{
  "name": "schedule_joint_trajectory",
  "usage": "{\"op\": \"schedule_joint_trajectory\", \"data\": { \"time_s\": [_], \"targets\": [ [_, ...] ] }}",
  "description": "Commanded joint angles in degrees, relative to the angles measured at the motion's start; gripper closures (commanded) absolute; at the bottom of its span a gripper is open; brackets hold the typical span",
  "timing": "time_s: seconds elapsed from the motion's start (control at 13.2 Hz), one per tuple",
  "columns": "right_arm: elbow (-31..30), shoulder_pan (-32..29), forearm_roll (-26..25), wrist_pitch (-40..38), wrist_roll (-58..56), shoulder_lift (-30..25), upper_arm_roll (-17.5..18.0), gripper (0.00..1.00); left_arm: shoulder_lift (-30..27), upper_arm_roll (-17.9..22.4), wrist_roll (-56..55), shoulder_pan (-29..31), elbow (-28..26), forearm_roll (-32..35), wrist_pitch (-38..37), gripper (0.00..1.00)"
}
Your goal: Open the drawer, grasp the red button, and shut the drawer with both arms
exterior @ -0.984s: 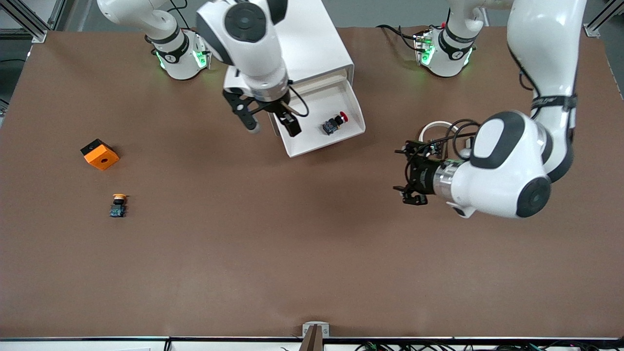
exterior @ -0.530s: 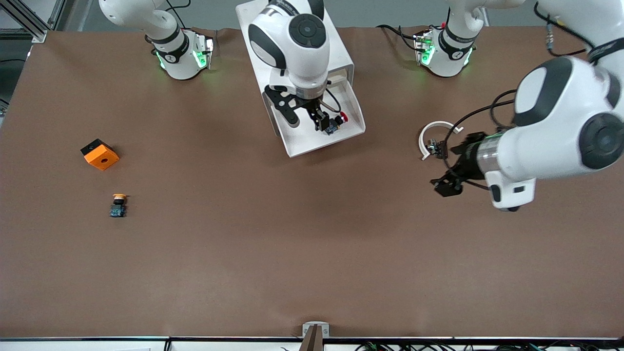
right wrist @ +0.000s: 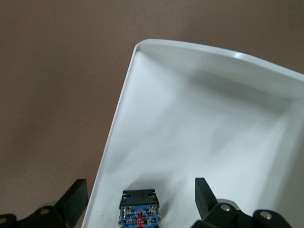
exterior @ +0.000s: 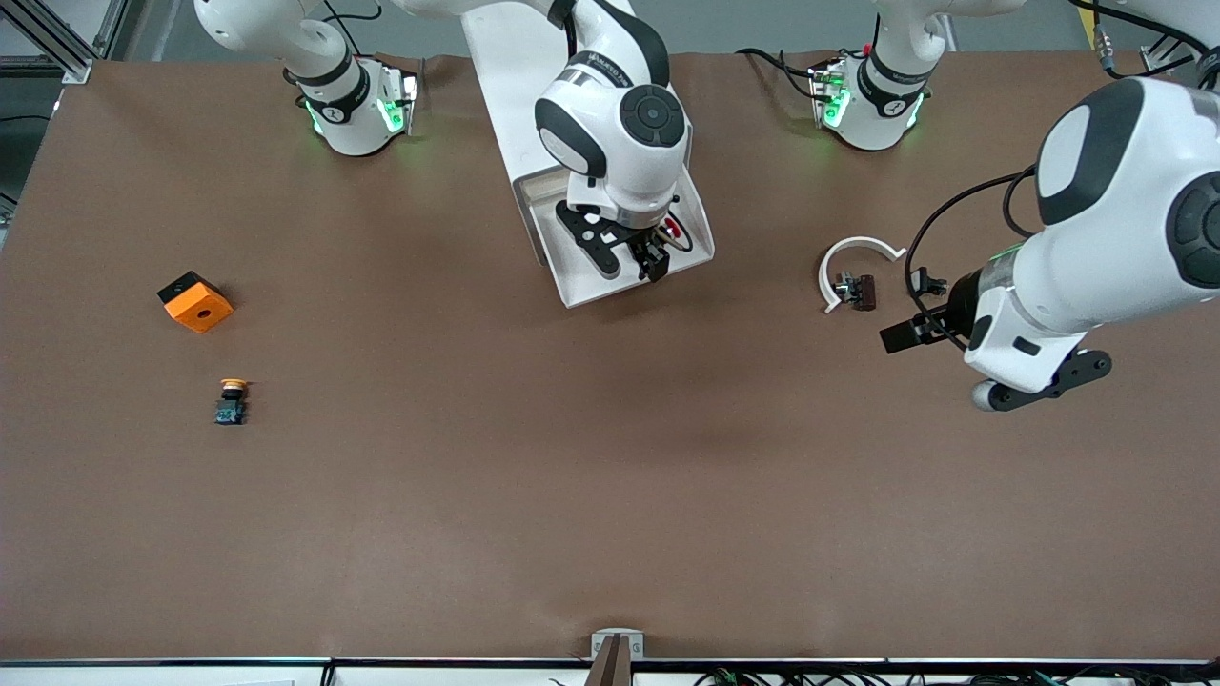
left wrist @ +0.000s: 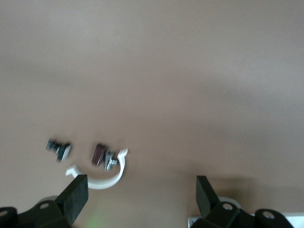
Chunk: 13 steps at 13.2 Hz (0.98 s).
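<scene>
The drawer (exterior: 583,289) is pulled out of the white cabinet (exterior: 510,67), with its tray open toward the front camera. The button lies in the tray; its red cap (exterior: 673,229) shows beside my right wrist. In the right wrist view its dark body (right wrist: 140,213) lies on the tray floor (right wrist: 199,128), between my fingers. My right gripper (exterior: 629,259) (right wrist: 138,190) is open, low over the button and straddling it. My left gripper (exterior: 917,310) (left wrist: 140,187) is open and empty, over bare table toward the left arm's end.
A white ring clamp (exterior: 851,250) (left wrist: 102,180) with a small dark part (exterior: 860,290) lies near the left gripper. An orange cube (exterior: 195,301) and a yellow-capped button (exterior: 231,400) lie toward the right arm's end.
My right gripper moved from beside the drawer to over the tray and came down around the button. My left arm drew back toward its own end of the table.
</scene>
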Motion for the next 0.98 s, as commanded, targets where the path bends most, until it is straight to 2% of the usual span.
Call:
{"op": "schedule_joint_trajectory", "data": {
  "time_s": [0.0,0.08,0.23,0.38,0.91],
  "targets": [
    [1.9,1.1,-0.9,-1.0,1.4,0.5,-0.5,0.0,-10.9,-3.1,2.5,0.5,-21.0,0.3,15.3,0.0],
    [2.1,1.3,-0.9,-0.9,1.4,0.5,-0.5,0.0,-12.1,-4.2,2.5,0.5,-25.0,0.2,18.1,0.0],
    [2.3,1.3,-0.8,-0.1,1.3,0.7,-0.5,0.0,-12.5,-6.9,1.6,0.5,-29.5,0.1,21.3,0.0],
    [2.3,1.8,-0.8,1.8,1.4,1.6,-0.5,0.0,-13.8,-7.7,1.0,0.5,-33.7,-3.8,24.8,0.0],
    [2.7,2.7,-0.9,2.9,0.9,3.4,-0.5,0.0,-13.7,-10.3,1.0,0.2,-37.8,-4.3,25.7,0.0]
  ]
}}
